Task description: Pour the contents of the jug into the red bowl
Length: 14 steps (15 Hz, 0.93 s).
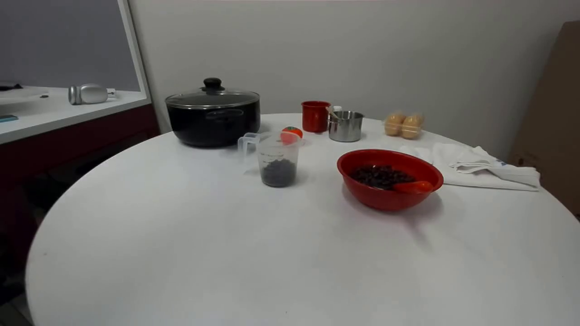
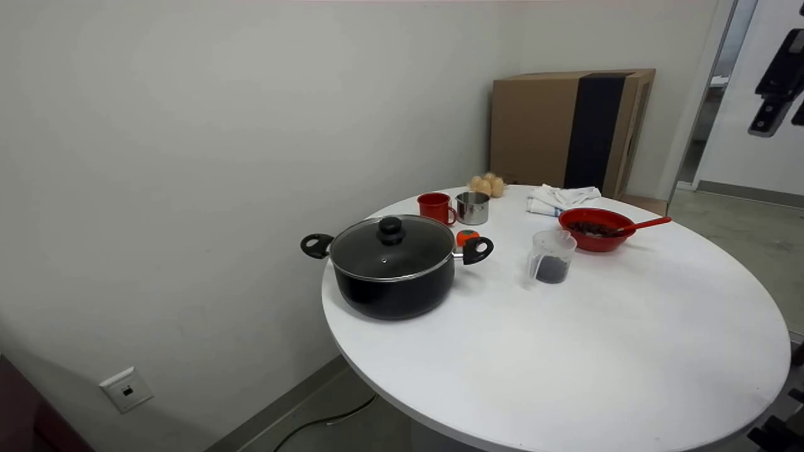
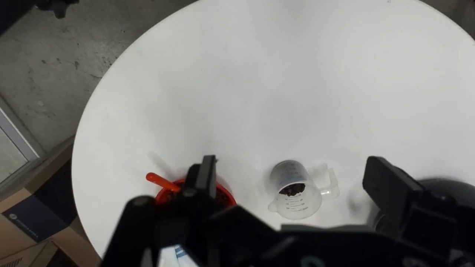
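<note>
Clear plastic measuring jug (image 1: 278, 156) stood upright on round white table (image 1: 181, 253), near red bowl (image 1: 385, 200), not touching, handle (image 3: 333, 181) toward black lidded pot (image 1: 213, 127), spout (image 3: 273, 206) facing bowl. Gripper (image 3: 292, 162) hung well above, fingers (image 3: 382, 181) spread wide, holding nothing. Jug looked light, thin-walled, probably bit squeezy, maybe slick. Dark bean-like bits (image 1: 278, 173) filled only lower part, so weight likely sat low. Best grab imo was handle, or gentle pinch across upper body (image 3: 287, 172); hard squeeze could've buckled it and popped bits out.
</note>
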### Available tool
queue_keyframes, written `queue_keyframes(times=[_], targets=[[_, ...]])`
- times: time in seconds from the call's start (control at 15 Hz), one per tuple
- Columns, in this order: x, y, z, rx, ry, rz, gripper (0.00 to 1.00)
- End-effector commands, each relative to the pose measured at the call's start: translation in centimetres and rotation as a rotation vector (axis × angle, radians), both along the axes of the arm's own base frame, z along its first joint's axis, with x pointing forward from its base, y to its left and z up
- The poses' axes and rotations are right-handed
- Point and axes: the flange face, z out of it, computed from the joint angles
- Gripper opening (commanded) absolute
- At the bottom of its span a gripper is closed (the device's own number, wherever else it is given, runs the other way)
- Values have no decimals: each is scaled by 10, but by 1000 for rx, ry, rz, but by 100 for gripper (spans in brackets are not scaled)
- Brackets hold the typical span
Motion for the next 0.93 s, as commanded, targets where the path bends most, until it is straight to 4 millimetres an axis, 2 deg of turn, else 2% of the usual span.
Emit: queue_keyframes(times=[0.0,0.27,0.47,0.67,0.87], targets=[[41,-2,-14,-20,86,37,100],[65,22,-42,-50,201,207,100],[76,48,-56,-109,254,343,100],[85,74,-62,-186,293,473,100],[90,98,-59,-227,298,628,100]])
